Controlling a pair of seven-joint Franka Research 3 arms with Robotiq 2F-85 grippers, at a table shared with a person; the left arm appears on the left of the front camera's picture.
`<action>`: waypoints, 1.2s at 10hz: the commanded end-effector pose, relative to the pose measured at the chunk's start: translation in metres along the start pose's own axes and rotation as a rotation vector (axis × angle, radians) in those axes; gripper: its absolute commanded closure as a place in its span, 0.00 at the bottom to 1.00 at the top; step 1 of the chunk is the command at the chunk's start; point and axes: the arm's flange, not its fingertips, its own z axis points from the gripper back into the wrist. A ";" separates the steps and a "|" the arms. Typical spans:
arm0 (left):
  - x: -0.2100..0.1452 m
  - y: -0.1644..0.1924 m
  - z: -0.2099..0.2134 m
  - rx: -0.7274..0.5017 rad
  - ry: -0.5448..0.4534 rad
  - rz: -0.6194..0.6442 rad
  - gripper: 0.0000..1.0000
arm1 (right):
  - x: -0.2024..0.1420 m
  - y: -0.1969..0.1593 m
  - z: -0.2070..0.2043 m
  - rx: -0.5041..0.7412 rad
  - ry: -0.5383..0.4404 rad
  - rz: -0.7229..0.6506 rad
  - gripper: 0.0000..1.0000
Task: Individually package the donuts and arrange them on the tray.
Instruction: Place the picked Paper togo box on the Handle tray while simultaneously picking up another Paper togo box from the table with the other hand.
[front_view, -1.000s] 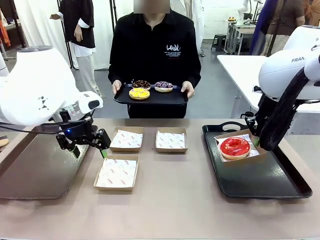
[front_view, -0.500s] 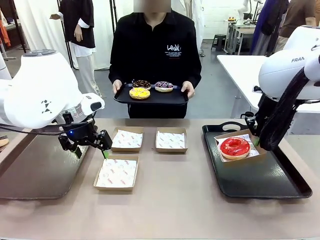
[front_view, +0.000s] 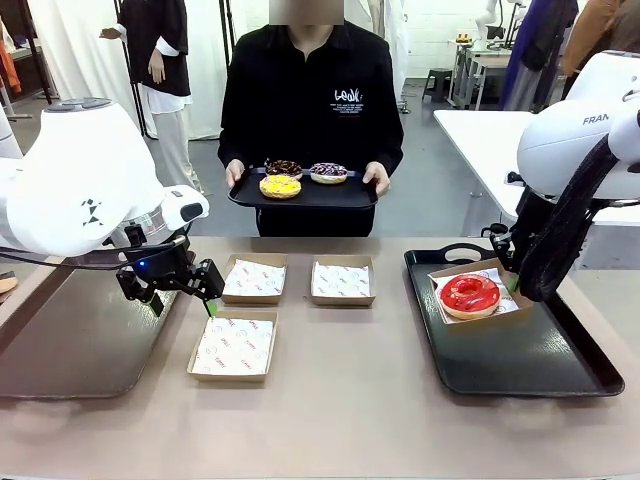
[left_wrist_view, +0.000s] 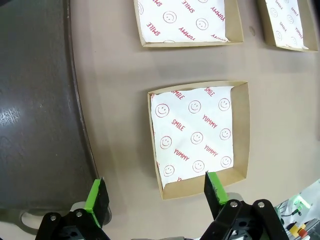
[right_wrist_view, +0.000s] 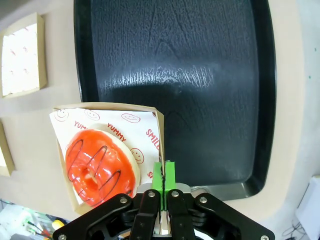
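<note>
Donuts number four: a red donut (front_view: 469, 294) sits in a cardboard box (front_view: 497, 266) on the black tray (front_view: 520, 350) at the right of the tabletop (front_view: 350, 400), and a yellow donut (front_view: 280, 186), a chocolate sprinkled donut and a white and purple donut lie on a second tray (front_view: 345, 196) held by a person at the far side. Three empty lined boxes (front_view: 342, 280) stand left of the black tray. The left hand (front_view: 182, 303) hangs wide apart and empty over the near box (front_view: 232, 347); the right hand (right_wrist_view: 163, 172) is pressed together at the red donut's box corner, though I cannot tell whether it pinches the rim.
</note>
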 end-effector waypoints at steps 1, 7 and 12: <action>0.000 0.000 0.000 0.000 0.000 0.000 0.00 | -0.003 -0.007 -0.007 -0.010 0.037 0.025 0.99; -0.004 -0.017 -0.034 -0.005 0.085 0.100 0.00 | -0.008 -0.027 -0.044 -0.073 -0.047 0.035 0.99; 0.003 -0.015 -0.056 0.008 0.120 0.113 0.00 | -0.002 -0.030 -0.073 -0.013 -0.046 0.046 0.99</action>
